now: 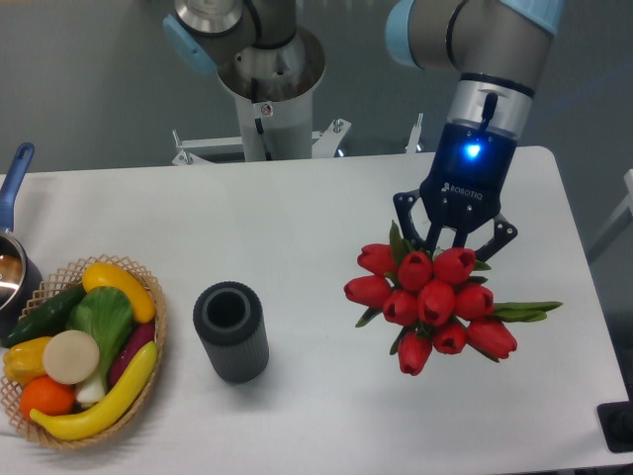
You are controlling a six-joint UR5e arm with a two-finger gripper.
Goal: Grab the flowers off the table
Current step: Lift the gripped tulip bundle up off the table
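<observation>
White and wide, the table (326, 213) fills most of the view, with a grey floor behind it. On the right side the gripper (454, 240) is tilted, and its two fingers are closed on the flowers (430, 302). The grip is where the stems meet the red heads, so most of the stems are hidden under the blooms. I cannot see the tan band from here.

The flowers look big and close to the camera, and the red heads face up at us — that tells me the bunch is probably up in the air and not lying on the table. A green leaf (527, 311) sticks out to the right. Holding the bunch near its top makes sense, because the heads are the heavy part and would flop if only the thin stem ends were pinched.

A dark ribbed cup (230, 332) stands upright near the middle, well apart from the flowers. It may be a vase, but nothing is in it. At the far left a wicker basket (156, 327) holds pretend vegetables, and a pot with a blue handle (14, 179) peeks in at the edge. They are far from the arm, so nothing is in its way.

I think the picking up is nearly done — the bunch just has to stay tight in the fingers.
</observation>
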